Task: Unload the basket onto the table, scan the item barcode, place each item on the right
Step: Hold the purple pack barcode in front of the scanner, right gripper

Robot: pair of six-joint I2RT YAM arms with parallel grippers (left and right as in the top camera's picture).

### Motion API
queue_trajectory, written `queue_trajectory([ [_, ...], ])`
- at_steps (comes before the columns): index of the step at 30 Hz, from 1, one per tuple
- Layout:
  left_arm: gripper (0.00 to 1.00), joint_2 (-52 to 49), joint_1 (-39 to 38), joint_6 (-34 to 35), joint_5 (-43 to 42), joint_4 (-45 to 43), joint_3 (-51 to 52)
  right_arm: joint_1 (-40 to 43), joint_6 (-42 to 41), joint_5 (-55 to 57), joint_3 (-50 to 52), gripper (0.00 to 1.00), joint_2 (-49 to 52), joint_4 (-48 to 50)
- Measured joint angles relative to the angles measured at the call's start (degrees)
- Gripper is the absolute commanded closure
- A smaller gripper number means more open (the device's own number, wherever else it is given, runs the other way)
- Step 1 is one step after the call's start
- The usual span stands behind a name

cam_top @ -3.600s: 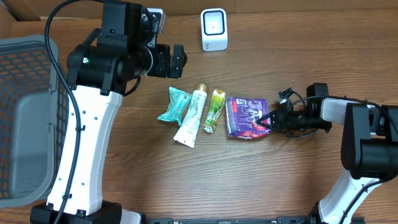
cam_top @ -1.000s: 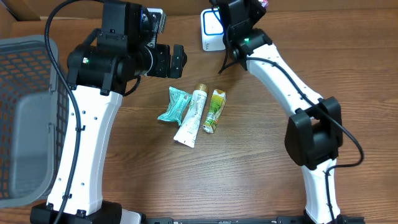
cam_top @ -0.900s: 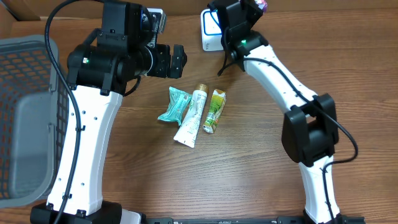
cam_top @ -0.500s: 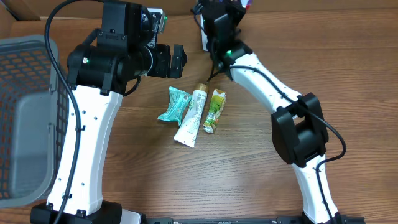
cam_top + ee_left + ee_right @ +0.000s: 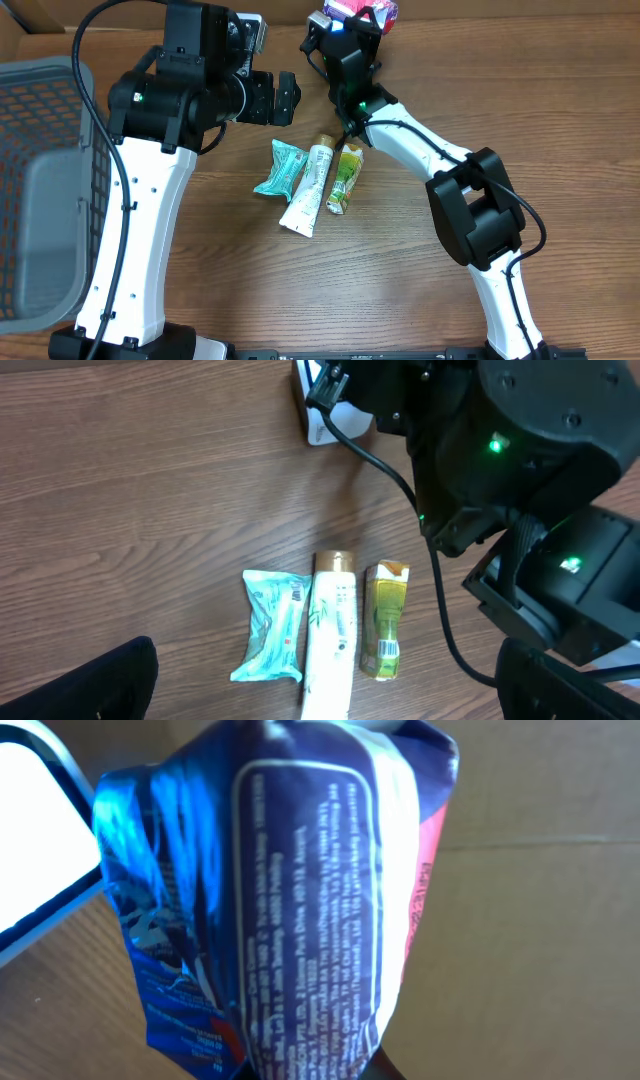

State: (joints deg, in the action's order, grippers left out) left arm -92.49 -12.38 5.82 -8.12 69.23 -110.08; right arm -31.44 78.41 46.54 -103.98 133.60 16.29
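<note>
Holding the purple packet (image 5: pixel 364 11) up in the air at the far edge of the table (image 5: pixel 400 290), pinched tight by the right gripper (image 5: pixel 352 24). Seen from the right wrist camera, gripped at its bottom end, with a panel of tiny print facing the camera and the white scanner (image 5: pixel 25 860) just beside it on the left. No barcode stripes to be seen on that side, only small words. Hard to tell where to find the barcode

Looks like the showing step: lifted off the table and brought close to the scanner, but not yet lined up, as far as can be judged. Next, probably time to turn the packet and point its barcode side at the front of the scanner. Then hold it steady there, near but not bumping. Best to keep the squeeze firm too, for fear of a slip with such a crinkly bag

Over on the other side, hanging above the table with the left gripper (image 5: pixel 281 96) spread wide and nothing in it. Below, lying side by side and waiting: a teal packet (image 5: pixel 280 168), a white tube (image 5: pixel 310 186) and a small green pack (image 5: pixel 346 178)
</note>
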Motion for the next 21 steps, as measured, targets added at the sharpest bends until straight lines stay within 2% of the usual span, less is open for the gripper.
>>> queue_trajectory([
  [10,0.0,0.0,0.0,-0.02,0.0,0.0,0.0,0.02,5.42,-2.97,5.01,0.96,0.0,9.03],
  [21,0.0,0.0,0.0,-0.02,0.0,0.0,0.0,1.9,9.75,-7.45,5.07,0.96,0.07,10.27],
])
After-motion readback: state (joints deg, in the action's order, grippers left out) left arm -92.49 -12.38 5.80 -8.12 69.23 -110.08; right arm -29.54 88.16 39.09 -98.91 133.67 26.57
